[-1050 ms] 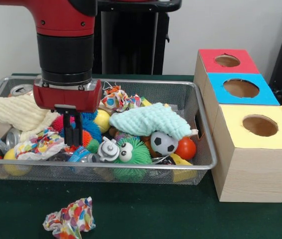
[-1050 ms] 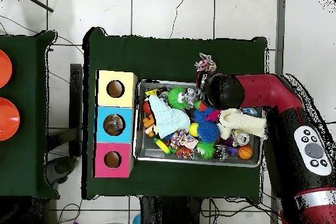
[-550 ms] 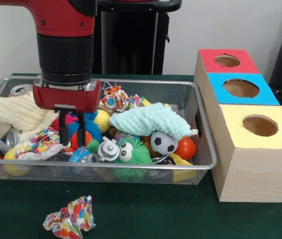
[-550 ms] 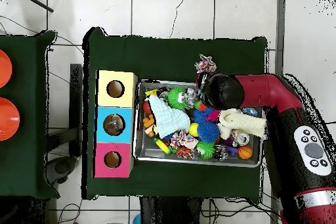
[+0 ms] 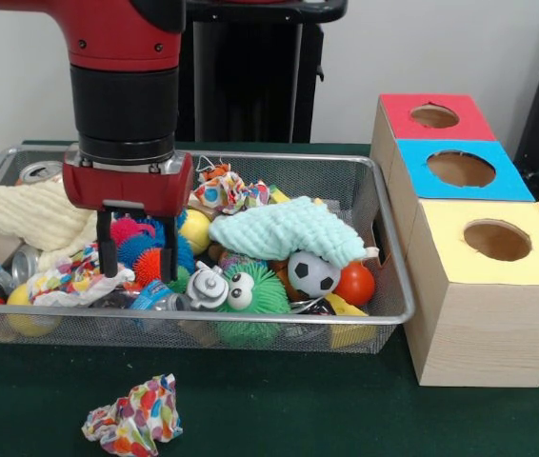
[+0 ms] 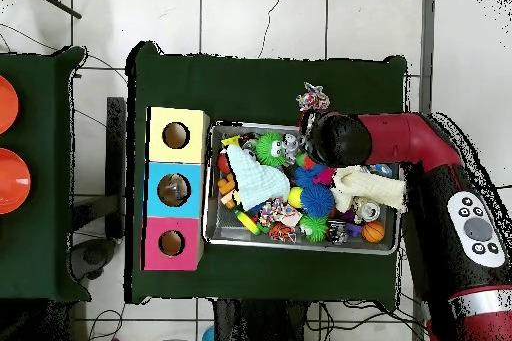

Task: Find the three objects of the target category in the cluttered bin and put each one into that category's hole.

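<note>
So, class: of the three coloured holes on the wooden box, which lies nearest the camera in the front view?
The yellow hole, at the near end of the box; the blue hole is in the middle and the red hole farthest back.

The red and black arm hangs straight down, its pincer (image 5: 137, 250) spread wide, both fingers (image 5: 108, 249) pointing down.
</note>
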